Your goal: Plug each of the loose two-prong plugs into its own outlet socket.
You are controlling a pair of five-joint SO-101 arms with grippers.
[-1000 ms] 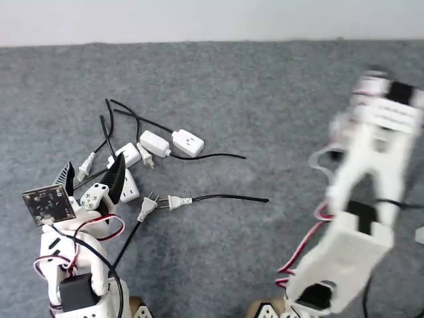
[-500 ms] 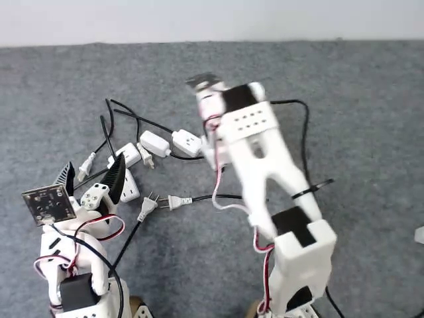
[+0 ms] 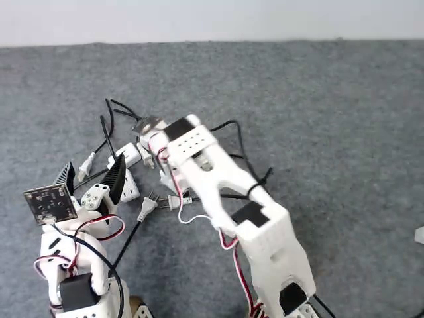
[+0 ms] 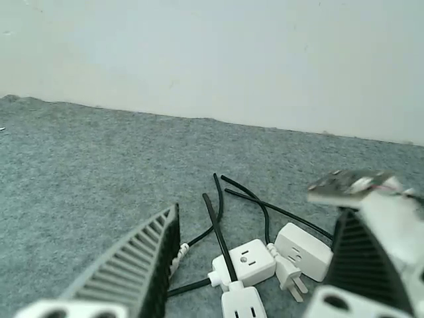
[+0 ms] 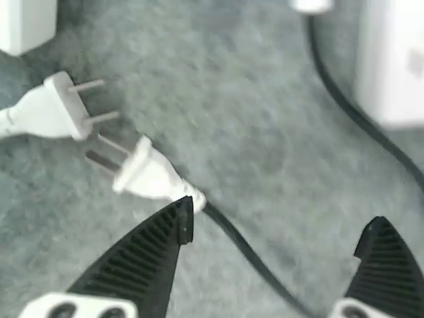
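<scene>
Two white two-prong plugs lie nose to nose on the grey carpet, one (image 3: 147, 207) with a black cord, the other (image 3: 175, 201) close by. My right gripper (image 5: 281, 215) hovers open just above them; the corded plug (image 5: 147, 175) lies near one finger (image 5: 156, 255), the second plug (image 5: 53, 111) farther off. The right arm (image 3: 199, 159) stretches over the cluster. White outlet sockets (image 3: 126, 155) (image 3: 130, 188) lie beside it, seen as (image 4: 244, 260), (image 4: 302, 250). My left gripper (image 4: 258, 215) stands open, nothing in it, short of the sockets.
Black cords (image 3: 112, 116) loop across the carpet behind the sockets. Another small plug (image 3: 85, 165) lies at the left of the cluster, and one more plug (image 4: 290, 278) rests between two sockets. Open carpet spreads to the right and far side. A pale wall (image 4: 212, 53) bounds the back.
The right arm has swung from the far right across to the left and lowered over the plug cluster, now covering one socket. The left arm has not moved.
</scene>
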